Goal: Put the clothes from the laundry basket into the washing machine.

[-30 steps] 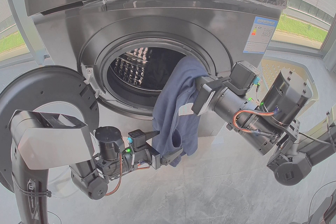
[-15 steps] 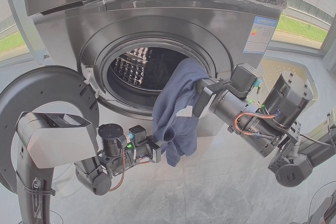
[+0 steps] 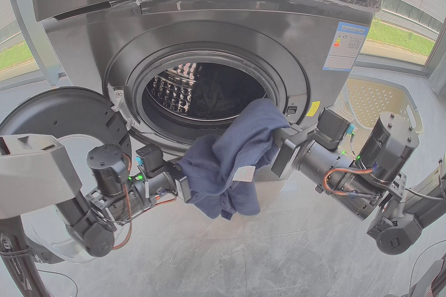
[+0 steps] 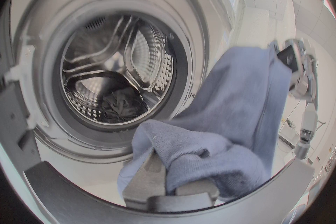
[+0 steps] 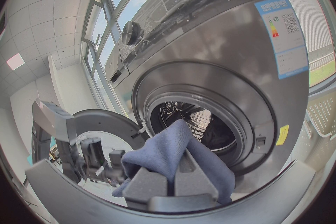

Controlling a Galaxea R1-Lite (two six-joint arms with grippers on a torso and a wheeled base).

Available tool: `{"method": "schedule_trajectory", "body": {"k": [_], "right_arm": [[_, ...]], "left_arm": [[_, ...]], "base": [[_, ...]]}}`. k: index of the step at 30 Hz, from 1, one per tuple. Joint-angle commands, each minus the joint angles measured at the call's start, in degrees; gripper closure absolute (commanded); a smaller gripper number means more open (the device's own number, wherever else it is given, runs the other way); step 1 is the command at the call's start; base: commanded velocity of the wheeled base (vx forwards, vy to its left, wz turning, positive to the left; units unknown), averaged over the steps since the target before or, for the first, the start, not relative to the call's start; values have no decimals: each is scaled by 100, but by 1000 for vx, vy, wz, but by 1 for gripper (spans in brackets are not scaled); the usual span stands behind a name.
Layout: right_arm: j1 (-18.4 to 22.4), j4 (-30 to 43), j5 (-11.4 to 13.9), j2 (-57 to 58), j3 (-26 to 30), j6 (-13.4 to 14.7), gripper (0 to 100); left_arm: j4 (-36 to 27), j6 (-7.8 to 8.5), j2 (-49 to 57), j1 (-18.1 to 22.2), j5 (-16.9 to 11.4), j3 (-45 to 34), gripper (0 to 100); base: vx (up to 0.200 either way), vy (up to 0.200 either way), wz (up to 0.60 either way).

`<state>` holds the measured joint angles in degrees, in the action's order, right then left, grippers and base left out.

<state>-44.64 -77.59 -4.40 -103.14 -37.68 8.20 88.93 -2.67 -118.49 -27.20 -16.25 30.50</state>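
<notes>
Navy, soft, light, limp garment (image 3: 232, 158), slung just before the open mouth of the washing machine (image 3: 232, 29), clamped in jaws of left gripper (image 4: 168, 182) and right gripper (image 5: 171, 182). Best held by bunched folds, not loose hem.

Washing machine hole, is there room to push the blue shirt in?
Yes. The drum is mostly free: only a dark bundle lies at its bottom. It is crowded at the lower right rim, where the shirt hangs between the left end effector and right end effector. The floor beneath is bare.
</notes>
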Motion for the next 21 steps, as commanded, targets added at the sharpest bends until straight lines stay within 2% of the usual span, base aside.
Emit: {"method": "schedule_trajectory", "body": {"k": [1, 3, 8, 14, 17, 21], "right_arm": [[87, -318, 194, 137, 929, 401, 100], [78, -573, 238, 110, 1202, 428, 100], [96, -1074, 273, 84, 1703, 419, 100], [623, -1091, 247, -162, 1518, 349, 100], [694, -1091, 229, -188, 1202, 384, 100], [694, -1091, 220, -153, 1070, 401, 100]], "left_arm": [[10, -304, 1689, 232, 17, -809, 100], [10, -454, 1962, 250, 25, -870, 100], [1, -647, 2383, 355, 17, -809, 100], [1, -673, 2419, 496, -45, -765, 100], [1, -647, 2313, 452, -54, -897, 100], [10, -603, 2172, 312, -54, -1037, 100]], "base": [[0, 0, 0], [0, 0, 0], [0, 0, 0], [0, 0, 0], [0, 0, 0], [0, 0, 0]]}}
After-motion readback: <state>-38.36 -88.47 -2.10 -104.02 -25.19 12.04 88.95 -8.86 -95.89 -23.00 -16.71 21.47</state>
